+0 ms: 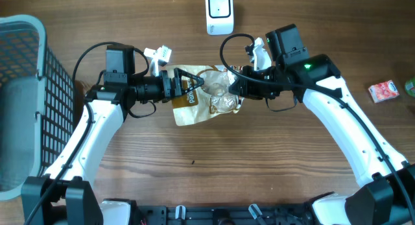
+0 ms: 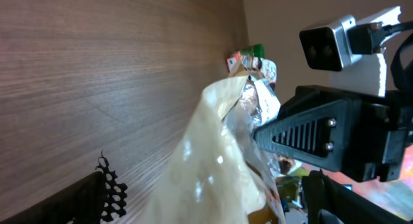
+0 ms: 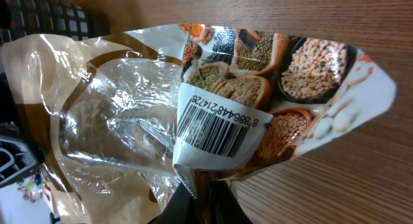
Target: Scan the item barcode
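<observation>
The pouch [image 1: 202, 103] is at the centre of the surface [image 1: 214, 166]. The right gripper [image 1: 235, 89] jaws clamp its 3 o'clock edge below the barcode label [image 3: 213, 128]. The left gripper [image 1: 192, 84] jaws stand apart, astride its 9 o'clock edge. The scanner [image 1: 219, 12] is at 12 o'clock.

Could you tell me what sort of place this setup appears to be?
Probably a mock shop checkout on a lab bench: a grey shopping basket, a white barcode scanner, and a food pouch with its barcode label, all at a wooden table.
</observation>
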Available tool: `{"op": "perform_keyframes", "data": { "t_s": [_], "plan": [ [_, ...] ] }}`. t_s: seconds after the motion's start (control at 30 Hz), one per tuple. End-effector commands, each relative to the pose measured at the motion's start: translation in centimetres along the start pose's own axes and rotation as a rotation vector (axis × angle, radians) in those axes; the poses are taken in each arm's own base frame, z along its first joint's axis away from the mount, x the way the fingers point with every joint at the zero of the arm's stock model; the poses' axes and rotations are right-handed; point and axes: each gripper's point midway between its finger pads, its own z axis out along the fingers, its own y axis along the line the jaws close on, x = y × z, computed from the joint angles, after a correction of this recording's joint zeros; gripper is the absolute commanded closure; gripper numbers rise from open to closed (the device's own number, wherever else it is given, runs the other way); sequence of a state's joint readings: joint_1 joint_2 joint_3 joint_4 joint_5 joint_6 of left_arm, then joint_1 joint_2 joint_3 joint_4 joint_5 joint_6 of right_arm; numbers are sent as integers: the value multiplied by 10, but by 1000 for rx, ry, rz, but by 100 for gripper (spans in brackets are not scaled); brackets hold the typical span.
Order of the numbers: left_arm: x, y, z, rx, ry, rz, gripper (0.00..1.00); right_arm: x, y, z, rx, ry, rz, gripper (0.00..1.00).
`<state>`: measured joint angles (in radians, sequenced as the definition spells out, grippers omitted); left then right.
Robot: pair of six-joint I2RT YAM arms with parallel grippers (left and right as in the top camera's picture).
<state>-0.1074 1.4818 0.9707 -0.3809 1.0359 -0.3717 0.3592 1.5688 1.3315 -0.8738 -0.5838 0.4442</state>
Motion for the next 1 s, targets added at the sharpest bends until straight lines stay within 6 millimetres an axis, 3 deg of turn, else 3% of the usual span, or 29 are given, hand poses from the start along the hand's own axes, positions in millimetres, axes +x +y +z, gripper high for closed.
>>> {"op": "perform_keyframes", "data": {
  "t_s": [0.0,0.07,0.13,0.2,0.23,0.27,0.3,0.33,0.37,0.4,0.47,0.53,0.73,0.87,0.97],
  "plan": [
    [-1,-8,-2,29,5,-21,22,-3,-1,0,11,-19,25,95],
    [1,-7,-2,25,11,-32,41,-5,-1,0,15,-27,20,95],
    [3,-6,-2,22,17,-43,51,-6,0,0,11,-33,16,95],
    [4,-6,-2,21,19,-48,73,-7,0,0,10,-35,14,80],
    [4,-6,-2,21,19,-50,96,-8,-2,0,22,-40,14,64],
    [3,-6,-2,21,19,-60,96,-11,-9,-1,63,-58,15,51],
    [2,-5,-3,19,14,-76,96,-15,-21,-3,132,-86,13,32],
    [1,-4,-4,12,8,-83,96,-19,-33,-8,214,-115,16,20],
    [-2,1,-5,-16,-9,-104,96,-23,-40,-13,268,-130,-10,16],
    [-7,11,-6,-78,-44,-126,96,-26,-43,-23,323,-142,-51,0],
    [-18,30,-13,-207,-128,-144,96,-31,-42,-37,375,-152,-100,0],
    [-37,52,-35,-399,-289,-178,96,-35,-35,-46,381,-153,-169,0],
    [-65,49,-96,-566,-661,-327,96,-30,-16,-32,503,-138,-483,0],
    [-64,48,-99,-478,-751,-596,96,-29,29,-20,710,-262,-768,0],
    [-63,45,-97,-392,-782,-768,96,-21,89,-11,747,-409,-988,0]
  ]
}}
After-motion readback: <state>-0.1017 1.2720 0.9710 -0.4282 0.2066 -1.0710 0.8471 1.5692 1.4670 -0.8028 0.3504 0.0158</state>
